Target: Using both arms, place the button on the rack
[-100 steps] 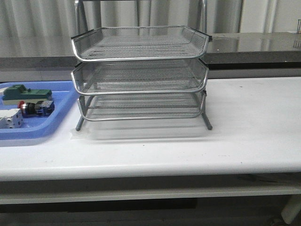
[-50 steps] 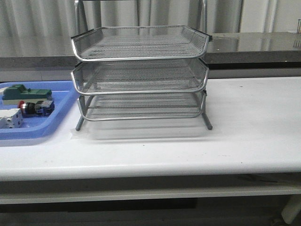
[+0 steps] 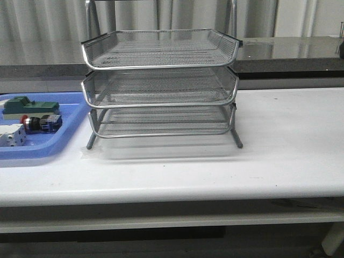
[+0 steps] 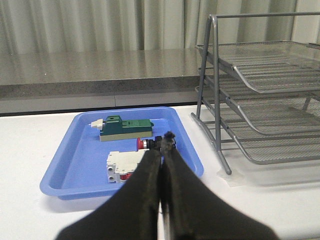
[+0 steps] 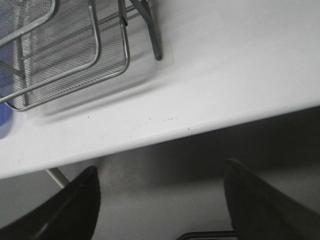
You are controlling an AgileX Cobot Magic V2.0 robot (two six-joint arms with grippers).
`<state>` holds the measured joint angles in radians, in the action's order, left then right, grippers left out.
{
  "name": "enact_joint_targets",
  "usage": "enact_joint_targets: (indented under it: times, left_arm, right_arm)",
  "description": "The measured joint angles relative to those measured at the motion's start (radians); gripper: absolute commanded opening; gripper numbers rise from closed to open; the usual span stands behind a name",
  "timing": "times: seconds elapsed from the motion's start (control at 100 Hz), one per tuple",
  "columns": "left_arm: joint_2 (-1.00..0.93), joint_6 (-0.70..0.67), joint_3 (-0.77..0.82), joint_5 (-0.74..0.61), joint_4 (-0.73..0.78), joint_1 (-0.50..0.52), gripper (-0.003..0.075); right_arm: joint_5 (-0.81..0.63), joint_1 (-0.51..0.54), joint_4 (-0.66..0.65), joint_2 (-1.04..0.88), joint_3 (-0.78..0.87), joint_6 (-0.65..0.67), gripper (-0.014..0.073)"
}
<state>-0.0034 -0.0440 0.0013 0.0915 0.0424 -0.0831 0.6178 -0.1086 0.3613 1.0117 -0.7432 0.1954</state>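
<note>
We see the button (image 3: 38, 123) lying in the blue tray (image 3: 70, 134) left of the rack (image 3: 161, 86). Our left gripper (image 4: 162, 150) is pressed together; our right gripper (image 5: 160, 200) spreads wide.

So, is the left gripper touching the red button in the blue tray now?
Apart. In the front view the button lies in the blue tray, with no arm near it. In the left wrist view the shut left gripper only overlaps it by line of sight.
</note>
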Motion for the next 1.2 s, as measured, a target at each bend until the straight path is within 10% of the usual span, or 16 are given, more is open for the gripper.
enact_joint_targets:
  times: [0.35,0.86,1.2]
  left_arm:
    - [0.000,0.000,0.000,0.000,0.000,0.000,-0.0020]
    - [0.000,0.000,0.000,0.000,0.000,0.000,-0.0020]
    - [0.000,0.000,0.000,0.000,0.000,0.000,-0.0020]
  right_arm:
    - [-0.164,0.000,0.344,0.182,0.000,-0.201,0.0541]
    - [-0.147,0.000,1.347,0.541,-0.046,-1.118,0.0541]
    - [-0.034,0.000,1.436,0.750,-0.134,-1.256,0.0541]
